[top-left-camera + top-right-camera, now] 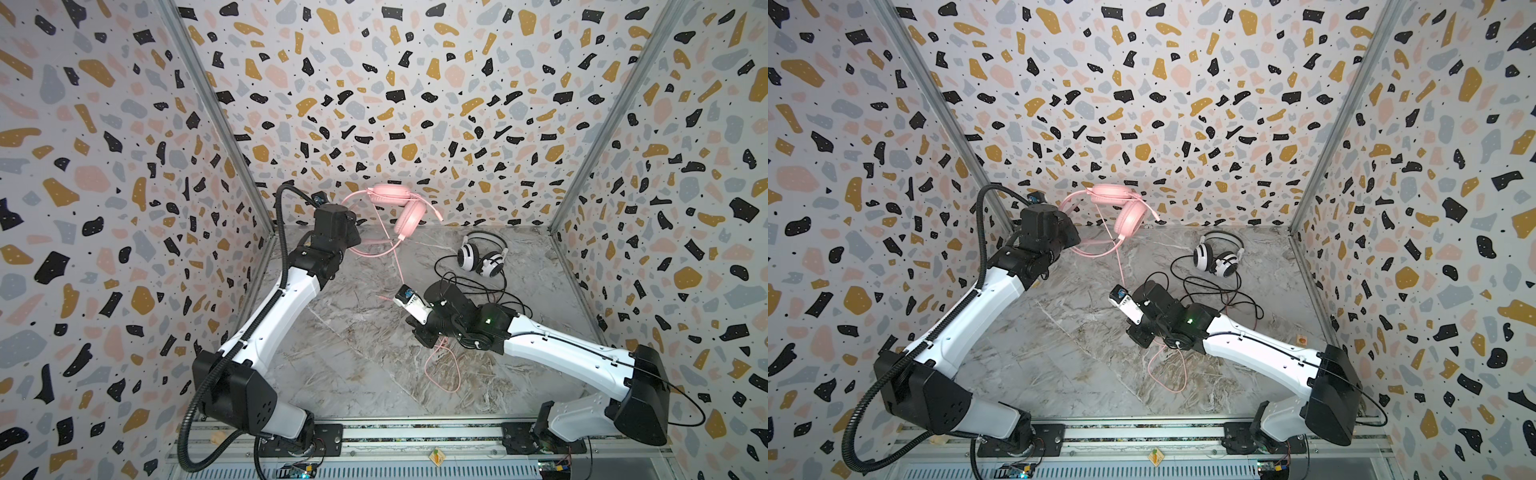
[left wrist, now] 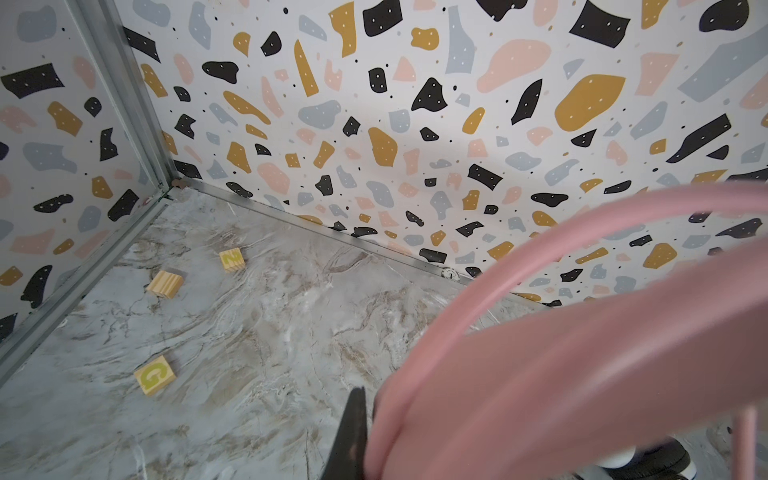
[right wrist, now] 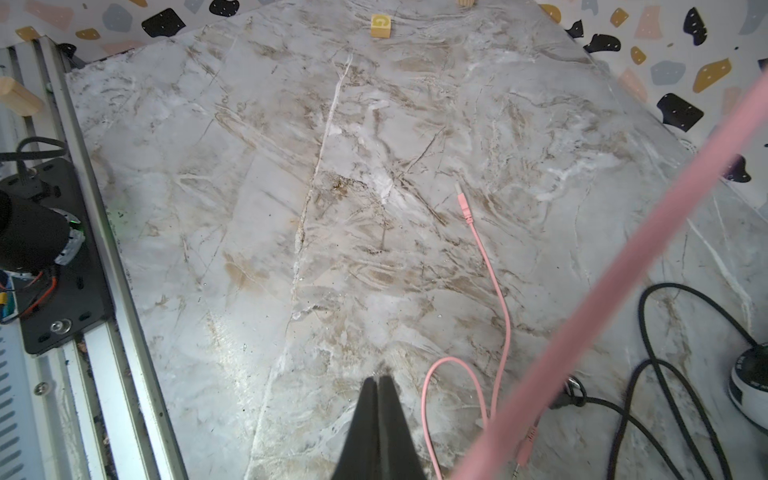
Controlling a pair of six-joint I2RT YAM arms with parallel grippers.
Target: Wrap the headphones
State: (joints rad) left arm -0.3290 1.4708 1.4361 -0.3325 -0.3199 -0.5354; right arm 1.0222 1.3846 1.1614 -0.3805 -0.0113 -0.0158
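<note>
Marble worktop (image 1: 353,374) is carrying one headset. Left gripper (image 2: 361,436) jaws are clenching the pink headphones (image 1: 409,216) by the headband, holding them aloft at 12 o'clock. Right gripper (image 3: 379,399) jaws are pressing together, empty, near centre. White-and-black headphones (image 1: 468,257) are lying at 2 o'clock. Pink cord (image 3: 498,286) is trailing over the worktop.

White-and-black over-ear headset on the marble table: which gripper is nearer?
Right. The right gripper sits low, just front-left of the white-and-black over-ear headset. The left gripper is farther left, holding the pink over-ear headset aloft.

White arms (image 1: 282,307), black joints (image 1: 239,395), ribbed cable (image 1: 187,411)
</note>
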